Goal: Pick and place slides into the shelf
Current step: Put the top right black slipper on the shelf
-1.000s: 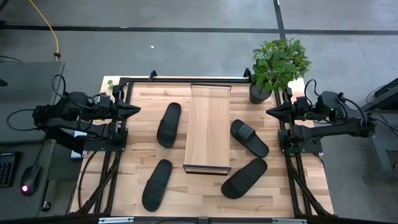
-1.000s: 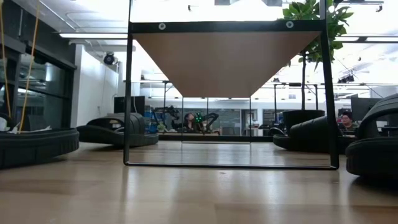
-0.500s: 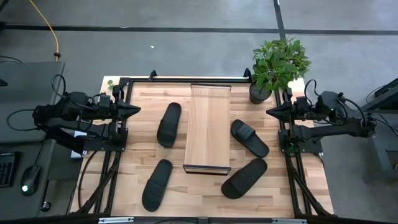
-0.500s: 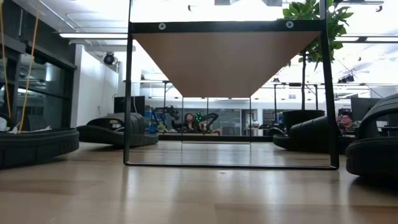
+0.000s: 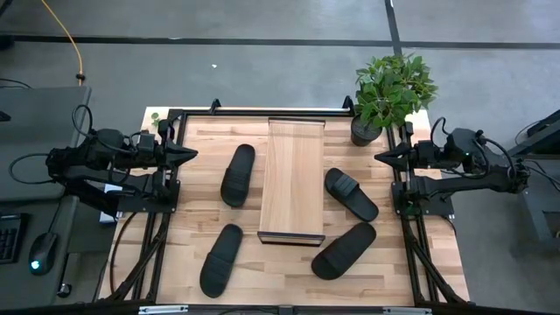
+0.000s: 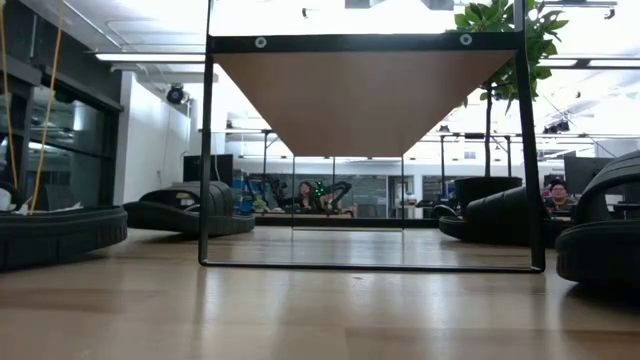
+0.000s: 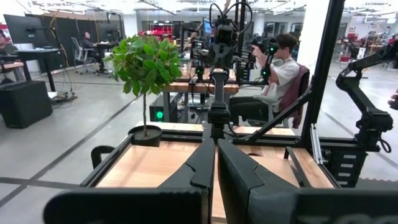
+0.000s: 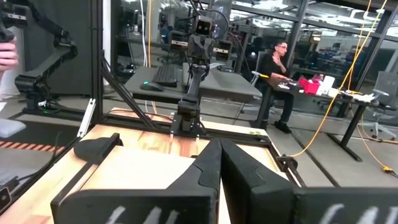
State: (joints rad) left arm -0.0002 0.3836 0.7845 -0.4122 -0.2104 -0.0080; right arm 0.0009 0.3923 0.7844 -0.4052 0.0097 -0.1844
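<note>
Four black slides lie on the butcher-block table around the shelf (image 5: 293, 179), a long light-wood board with a dark near edge, raised on a thin black frame (image 6: 372, 150). Left of it are the far-left slide (image 5: 238, 174) and the near-left slide (image 5: 220, 259). Right of it are the far-right slide (image 5: 351, 193) and the near-right slide (image 5: 344, 249). Each slide rests on its sole. My left gripper (image 5: 190, 155) hovers shut at the table's left edge. My right gripper (image 5: 381, 157) hovers shut at the right edge. Their fingers meet in the left wrist view (image 7: 216, 155) and the right wrist view (image 8: 219, 155).
A potted plant (image 5: 389, 87) stands on the table's far right corner, close behind my right gripper. Black frame rails (image 5: 157, 236) run along the table's left and right sides. People sit at desks (image 7: 277, 68) in the room beyond.
</note>
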